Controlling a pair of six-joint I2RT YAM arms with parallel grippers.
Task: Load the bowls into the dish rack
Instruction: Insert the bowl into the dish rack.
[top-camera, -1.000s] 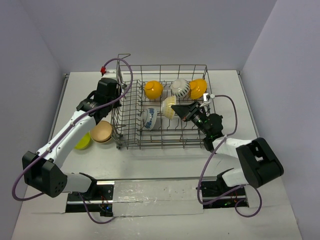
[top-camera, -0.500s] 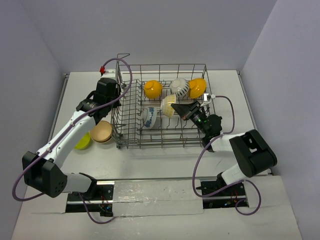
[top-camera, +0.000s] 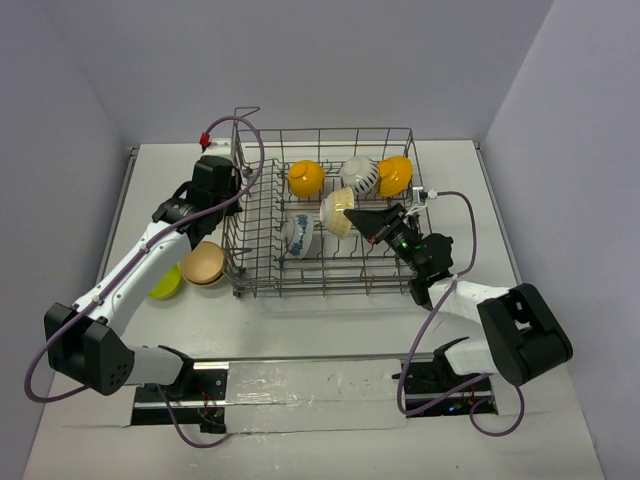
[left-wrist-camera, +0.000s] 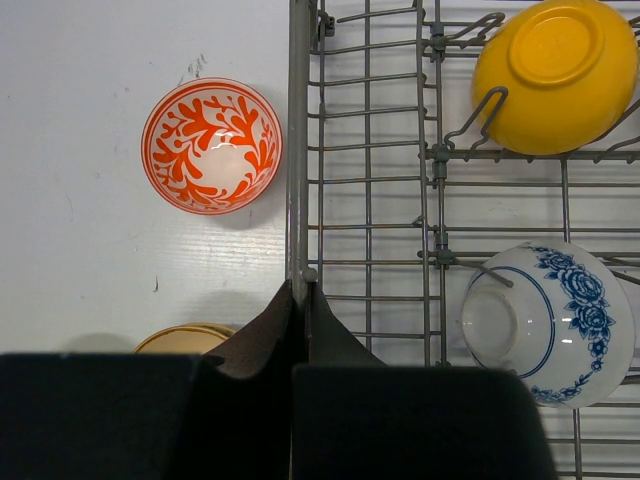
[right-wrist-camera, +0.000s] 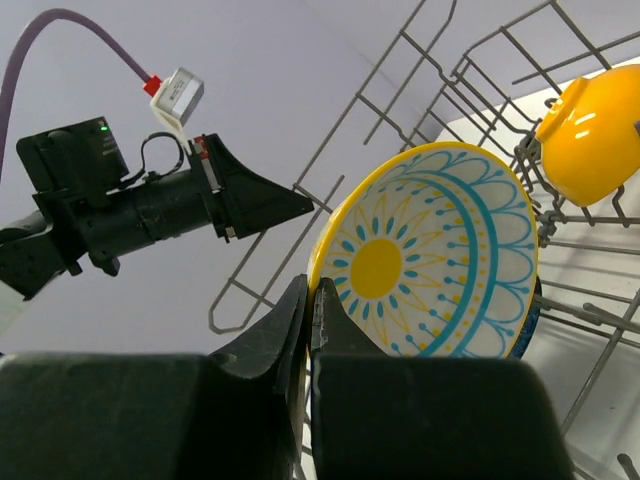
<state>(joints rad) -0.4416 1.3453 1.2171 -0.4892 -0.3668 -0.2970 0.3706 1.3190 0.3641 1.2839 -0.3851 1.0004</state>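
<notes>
The grey wire dish rack (top-camera: 262, 250) holds two orange-yellow bowls (top-camera: 305, 179) (top-camera: 395, 176), a white striped bowl (top-camera: 359, 175) and a blue-flowered bowl (top-camera: 298, 235). My right gripper (right-wrist-camera: 311, 290) is shut on the rim of a yellow-and-blue patterned bowl (right-wrist-camera: 430, 255), held tilted on edge inside the rack (top-camera: 338, 212). My left gripper (left-wrist-camera: 300, 285) is shut on the rack's left rim wire (left-wrist-camera: 297, 150). On the table to the left of the rack lie a red-and-white bowl (left-wrist-camera: 211, 146), a tan bowl (top-camera: 203, 264) and a lime green bowl (top-camera: 165, 283).
The rack's raised corner handle (top-camera: 247, 112) stands at its far left. Upright tines fill the rack floor around the bowls. Grey walls close in the table on the left, back and right. The left arm (top-camera: 140, 262) reaches over the tan and green bowls.
The right arm's elbow and forearm have swung back and forth slightly, while the held bowl has stayed almost in place in the rack. The left arm has not moved.
</notes>
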